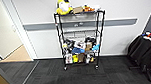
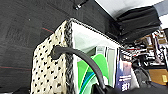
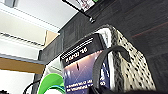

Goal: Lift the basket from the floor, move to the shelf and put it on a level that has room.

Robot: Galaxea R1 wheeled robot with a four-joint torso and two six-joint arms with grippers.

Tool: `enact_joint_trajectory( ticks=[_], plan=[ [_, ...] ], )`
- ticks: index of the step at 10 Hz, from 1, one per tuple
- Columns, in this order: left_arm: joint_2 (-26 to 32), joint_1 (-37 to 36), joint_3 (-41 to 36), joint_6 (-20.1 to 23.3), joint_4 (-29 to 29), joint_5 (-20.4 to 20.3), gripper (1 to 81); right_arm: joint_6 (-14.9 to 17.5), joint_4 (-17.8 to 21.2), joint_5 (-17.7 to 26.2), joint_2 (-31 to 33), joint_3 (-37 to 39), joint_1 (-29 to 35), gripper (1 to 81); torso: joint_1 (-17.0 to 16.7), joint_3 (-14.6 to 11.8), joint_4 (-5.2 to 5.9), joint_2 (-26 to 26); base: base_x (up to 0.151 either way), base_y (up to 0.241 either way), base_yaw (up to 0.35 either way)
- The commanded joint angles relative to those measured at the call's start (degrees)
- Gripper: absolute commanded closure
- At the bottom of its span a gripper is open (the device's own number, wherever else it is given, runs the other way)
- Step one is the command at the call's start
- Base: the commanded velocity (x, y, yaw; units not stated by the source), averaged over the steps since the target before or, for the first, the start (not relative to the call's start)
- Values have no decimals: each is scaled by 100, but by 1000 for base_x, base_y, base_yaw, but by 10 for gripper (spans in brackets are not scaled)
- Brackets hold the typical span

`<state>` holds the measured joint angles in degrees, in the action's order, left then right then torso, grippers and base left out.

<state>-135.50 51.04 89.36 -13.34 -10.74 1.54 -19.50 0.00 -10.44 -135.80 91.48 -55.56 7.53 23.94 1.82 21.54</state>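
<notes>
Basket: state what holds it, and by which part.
The basket hangs by its dark loop handles, one running toward each wrist camera; the fingers themselves cannot be made out.

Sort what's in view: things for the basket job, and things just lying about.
For the job:
basket
its dark handle
shelf
free second level
carpet floor

Just lying about:
yellow plush toy
clutter on the lower levels
black chair
</notes>
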Motion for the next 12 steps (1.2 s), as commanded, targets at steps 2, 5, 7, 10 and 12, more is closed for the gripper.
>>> enact_joint_trajectory(
  ticks=[2, 5, 7, 10, 12],
  plan=[
    [31, -635, -445, 15, -86, 31, 811, -45, -79, -152, 51, -474, 647, 811, -498, 0, 0, -772, 0, 0, 0],
    [93, -635, -559, 15, -78, 31, 811, -45, -79, -152, 85, -544, 647, 811, -753, 0, 0, -1364, 0, 0, 0],
    [259, -635, -788, 24, -69, 13, 811, -36, -79, -169, 182, -755, 664, 811, -647, -2, 0, -1117, 0, 0, 0],
    [462, -635, -955, -2, -86, -145, 811, -36, -105, -257, 244, -905, 647, 811, -669, -480, 0, -1204, 0, 0, 0],
    [470, -635, -981, -2, -95, -171, 811, -45, -105, -257, 270, -966, 647, 811, -673, -713, 0, -1185, 0, 0, 0]
  ],
)
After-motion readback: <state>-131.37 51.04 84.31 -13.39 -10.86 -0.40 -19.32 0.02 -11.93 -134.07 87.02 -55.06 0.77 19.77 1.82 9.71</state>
